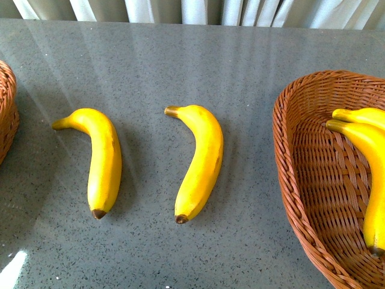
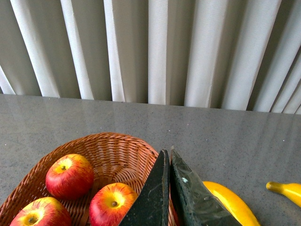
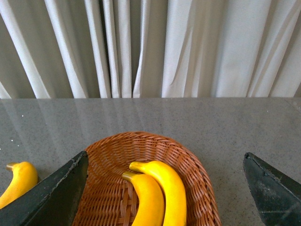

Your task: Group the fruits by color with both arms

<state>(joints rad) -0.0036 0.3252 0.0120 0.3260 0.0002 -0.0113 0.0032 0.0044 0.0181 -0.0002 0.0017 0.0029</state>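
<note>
In the front view two yellow bananas lie on the grey table, one on the left and one in the middle. Neither gripper shows there. In the left wrist view my left gripper is shut and empty, over the near rim of a wicker basket that holds three red apples. A banana lies just beyond the jaws. In the right wrist view my right gripper is open wide above a wicker basket that holds two bananas.
The banana basket stands at the table's right side and the apple basket's edge at the far left. White curtains hang behind the table's back edge. Another banana tip and a table banana show in the wrist views.
</note>
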